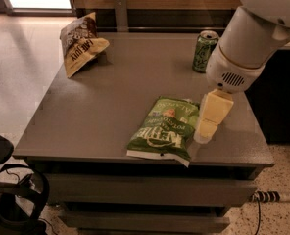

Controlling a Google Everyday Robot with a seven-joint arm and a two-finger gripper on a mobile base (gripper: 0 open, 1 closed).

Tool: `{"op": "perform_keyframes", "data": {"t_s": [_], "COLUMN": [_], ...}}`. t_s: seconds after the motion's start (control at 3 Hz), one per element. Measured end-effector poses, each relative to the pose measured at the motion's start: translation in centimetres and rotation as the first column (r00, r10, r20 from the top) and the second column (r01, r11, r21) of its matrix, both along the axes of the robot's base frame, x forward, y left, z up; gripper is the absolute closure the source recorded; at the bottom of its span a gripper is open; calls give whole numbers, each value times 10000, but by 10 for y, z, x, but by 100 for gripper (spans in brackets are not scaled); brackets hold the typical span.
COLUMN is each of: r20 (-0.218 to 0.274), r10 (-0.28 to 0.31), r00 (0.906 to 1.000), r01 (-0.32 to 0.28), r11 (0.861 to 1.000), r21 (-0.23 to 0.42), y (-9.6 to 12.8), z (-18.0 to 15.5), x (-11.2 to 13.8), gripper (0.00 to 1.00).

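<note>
The gripper [204, 135] hangs low over the grey table [96, 116], its tip just beside the green chip bag [165, 129] lying to its left. A green can [204, 51] stands behind it. A brown chip bag [81, 43] sits well apart, back-left.

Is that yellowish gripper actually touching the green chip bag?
Cannot tell. In the camera view the gripper hangs at the right edge of the green chip bag. Their outlines meet, but the view doesn't show whether the two actually touch.
</note>
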State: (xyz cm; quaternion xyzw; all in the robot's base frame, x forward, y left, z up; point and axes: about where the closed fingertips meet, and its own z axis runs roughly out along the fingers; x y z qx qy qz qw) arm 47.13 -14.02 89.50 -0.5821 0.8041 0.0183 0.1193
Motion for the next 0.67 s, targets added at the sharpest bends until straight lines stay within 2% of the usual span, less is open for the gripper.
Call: {"op": "perform_keyframes", "data": {"t_s": [0.33,0.67], "r20": [-151,-404], "r10": [-150,-35], "r00": [9998,9992], "r01": [156,108], "r11": [9988,9832], "r21": [461,1820], "y": [2,23], "z": [-16,-46], "x": [1,11], "gripper": [0,0]}}
